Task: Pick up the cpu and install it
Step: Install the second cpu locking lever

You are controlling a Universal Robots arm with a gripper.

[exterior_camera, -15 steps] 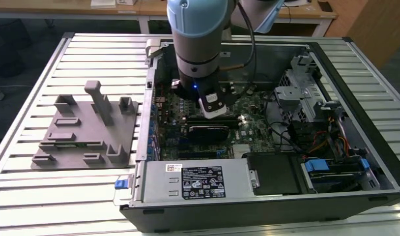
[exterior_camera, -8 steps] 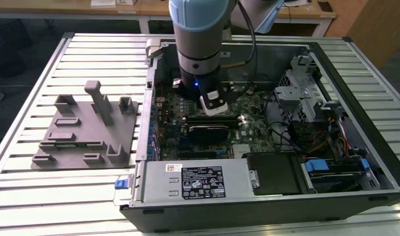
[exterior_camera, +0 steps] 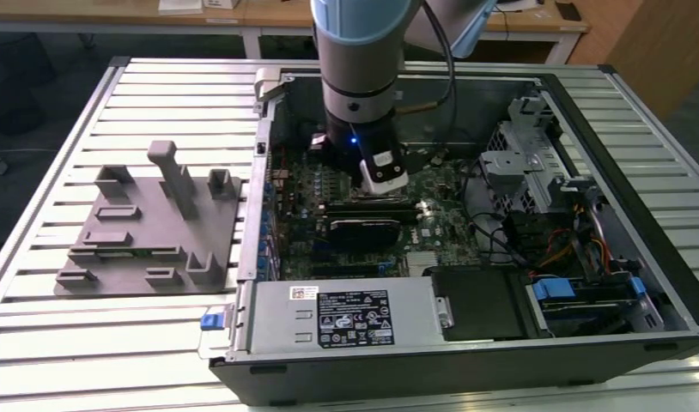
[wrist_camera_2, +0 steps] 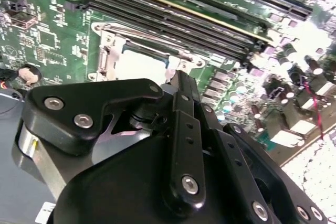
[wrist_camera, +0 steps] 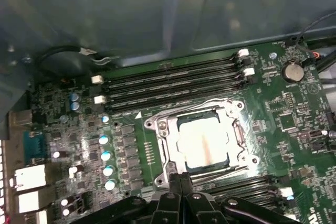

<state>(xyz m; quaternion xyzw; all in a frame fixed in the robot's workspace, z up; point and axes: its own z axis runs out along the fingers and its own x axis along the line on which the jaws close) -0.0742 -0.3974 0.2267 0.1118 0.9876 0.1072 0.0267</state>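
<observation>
Slatted metal surface [exterior_camera: 51, 343] carries an open computer case [exterior_camera: 624, 112] and, on the exterior view's left, a grey moulded fixture [exterior_camera: 143, 232]. The arm reaches down into the case, over the green motherboard [wrist_camera: 273, 108].

We find the cpu [wrist_camera: 202, 142] already lying in its socket: pale silvery plate, square, flat, framed by the metal socket bracket [wrist_camera: 239, 135] in the first wrist view. It sits between two banks of black memory slots [wrist_camera: 173, 82]. In the second wrist view it shows as a pale patch [wrist_camera_2: 142, 66] just past the fingertips.

The tool [wrist_camera: 181, 182] hangs just above the socket's near edge. Its black fingers [wrist_camera: 173, 184] appear pressed together, nothing between them.

We judge pick and placement done. Whether the bracket is latched down over the chip, we cannot tell.
</observation>
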